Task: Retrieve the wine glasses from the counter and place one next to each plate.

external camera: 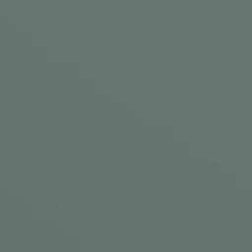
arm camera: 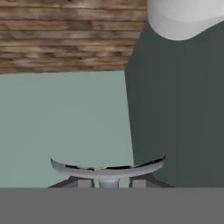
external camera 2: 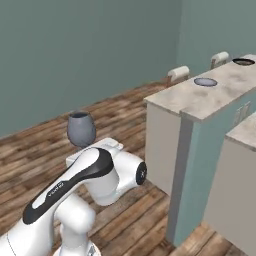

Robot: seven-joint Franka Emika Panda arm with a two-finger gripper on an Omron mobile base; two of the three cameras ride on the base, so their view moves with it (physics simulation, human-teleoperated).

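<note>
One wine glass [external camera 2: 81,129], a smoky grey-blue bowl, stands upright just above my white hand in the right base view, out over the wooden floor. In the hand view its round foot [arm camera: 107,168] lies across my gripper [arm camera: 108,183], which is shut on the stem between the two dark fingertips [arm camera: 83,183]. Two round plates lie on a marbled top to the right: a nearer greyish plate [external camera 2: 205,81] and a farther dark-rimmed plate [external camera 2: 243,61]. Both are well away from the glass. The counter is in view.
The marbled-top unit [external camera 2: 185,105] has a beige end and a teal side. A second marbled block [external camera 2: 240,180] stands at the lower right. Two white chair backs [external camera 2: 178,73] show behind the unit. Wooden floor [external camera 2: 40,155] spreads left, ending at a grey-green wall [external camera: 126,126].
</note>
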